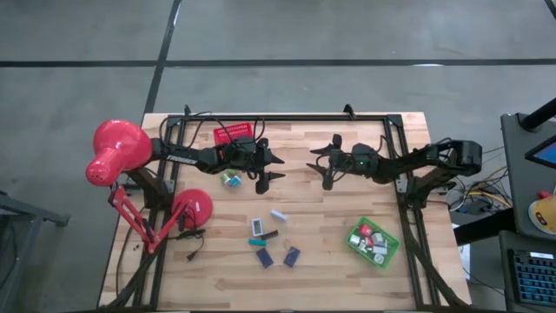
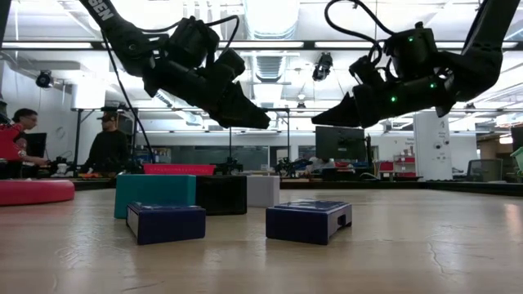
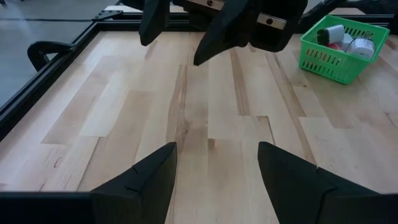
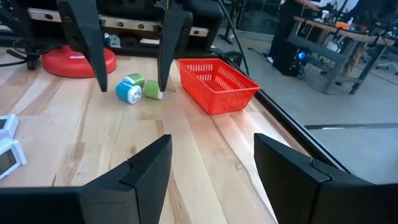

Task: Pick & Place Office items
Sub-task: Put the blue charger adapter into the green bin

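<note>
Both tools, left tool (image 1: 271, 167) and right tool (image 1: 323, 167), hover released and empty above the table (image 1: 347, 217), apparently poised for office items (image 1: 269, 239) still unsorted.

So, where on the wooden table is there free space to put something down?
Bare wood lies between the green plastic basket and the small navy blocks, and along the table's near edge. It is crowded around the red desk lamp.
</note>
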Action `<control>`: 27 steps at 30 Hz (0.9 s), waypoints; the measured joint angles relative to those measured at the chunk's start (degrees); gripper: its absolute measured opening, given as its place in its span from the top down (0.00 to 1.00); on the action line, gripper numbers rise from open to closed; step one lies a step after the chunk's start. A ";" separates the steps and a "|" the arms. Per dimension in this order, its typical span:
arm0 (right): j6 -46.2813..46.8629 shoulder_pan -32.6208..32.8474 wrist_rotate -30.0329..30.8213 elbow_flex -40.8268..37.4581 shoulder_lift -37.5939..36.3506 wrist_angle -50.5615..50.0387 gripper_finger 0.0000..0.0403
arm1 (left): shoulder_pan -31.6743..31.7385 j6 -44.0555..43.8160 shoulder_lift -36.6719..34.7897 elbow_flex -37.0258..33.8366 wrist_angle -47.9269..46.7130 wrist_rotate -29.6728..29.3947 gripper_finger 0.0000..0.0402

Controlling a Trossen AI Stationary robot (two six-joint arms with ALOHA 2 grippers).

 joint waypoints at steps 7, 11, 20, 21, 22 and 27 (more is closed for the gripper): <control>0.43 0.00 0.09 0.00 -0.02 -0.29 0.46 | 0.01 0.00 0.00 0.00 0.00 0.00 0.42; 0.83 0.00 0.11 0.41 -0.02 -0.28 0.46 | 0.01 0.00 0.00 0.02 0.01 -0.01 0.42; 1.62 0.00 0.11 0.63 -0.02 -0.61 0.45 | 0.00 -2.73 0.00 0.02 0.89 -0.15 0.42; 1.60 0.00 0.11 0.63 -0.02 -0.96 0.45 | -0.01 -3.69 0.00 0.02 0.75 -0.16 0.42; 1.49 0.00 0.11 0.65 -0.02 -1.41 0.45 | -0.01 -3.96 0.00 0.02 0.48 -0.16 0.42; 1.45 0.00 0.11 0.68 -0.02 -2.54 0.45 | 0.14 2.89 -0.59 1.84 -9.30 -2.02 0.42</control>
